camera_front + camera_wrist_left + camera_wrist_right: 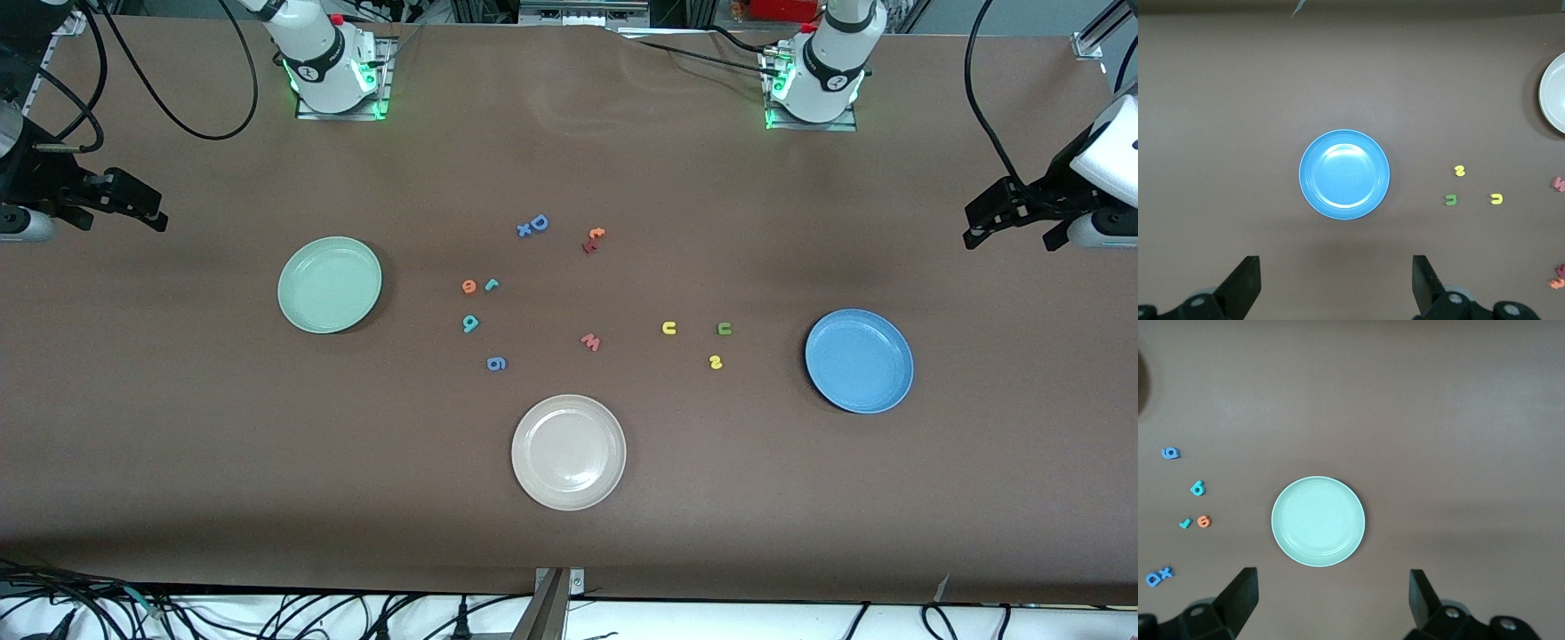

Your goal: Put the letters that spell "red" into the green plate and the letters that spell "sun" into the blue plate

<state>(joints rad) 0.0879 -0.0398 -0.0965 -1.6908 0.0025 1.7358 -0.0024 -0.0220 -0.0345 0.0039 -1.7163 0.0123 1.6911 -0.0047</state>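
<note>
The pale green plate [330, 284] [1318, 521] lies empty toward the right arm's end, the blue plate [859, 361] [1344, 175] empty toward the left arm's end. Between them on the table lie the orange "e" [468, 286] [1203, 521], teal "r" [492, 284] and teal "d" [470, 324]. Closer to the blue plate are the yellow "u" [669, 328], green "n" [725, 329] [1450, 199] and yellow "s" [716, 362] [1460, 171]. My right gripper [138, 206] [1331, 597] hangs open high over its table end. My left gripper [987, 222] [1336, 280] does the same at its end.
A beige-white plate [568, 452] sits nearest the front camera, mid-table. Other loose letters: a blue "g"-like one [496, 363], a red "w" [590, 341], a blue "D" with an "x" [533, 226], and a red-orange pair [593, 240].
</note>
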